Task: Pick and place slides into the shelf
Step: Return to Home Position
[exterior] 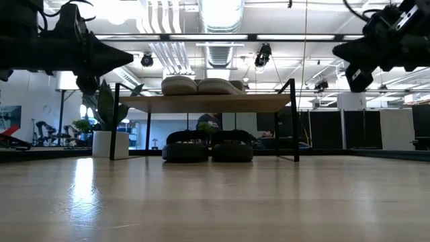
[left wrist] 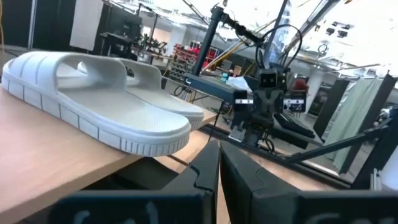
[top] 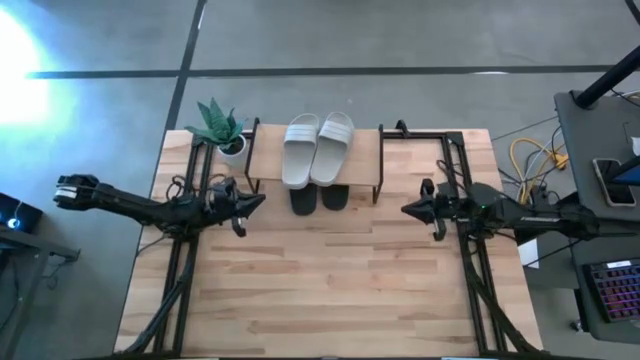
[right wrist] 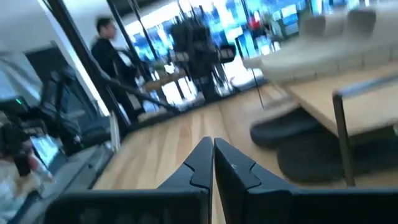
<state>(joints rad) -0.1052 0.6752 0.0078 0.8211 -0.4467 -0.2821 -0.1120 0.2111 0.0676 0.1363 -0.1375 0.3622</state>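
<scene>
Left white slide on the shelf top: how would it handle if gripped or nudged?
The left white slide looks like thick moulded foam: probably light, fairly stiff, slightly squashy. Its flat ridged sole on the shelf suggests it would skid, not roll or tip.

small potted plant w/ white pot on back-left corner of wood table. yellow cables + keyboard off to right. person standing in bkgd.

white slides atop shelf | black slides beneath | left pincer at left end | right pincer at right
</scene>
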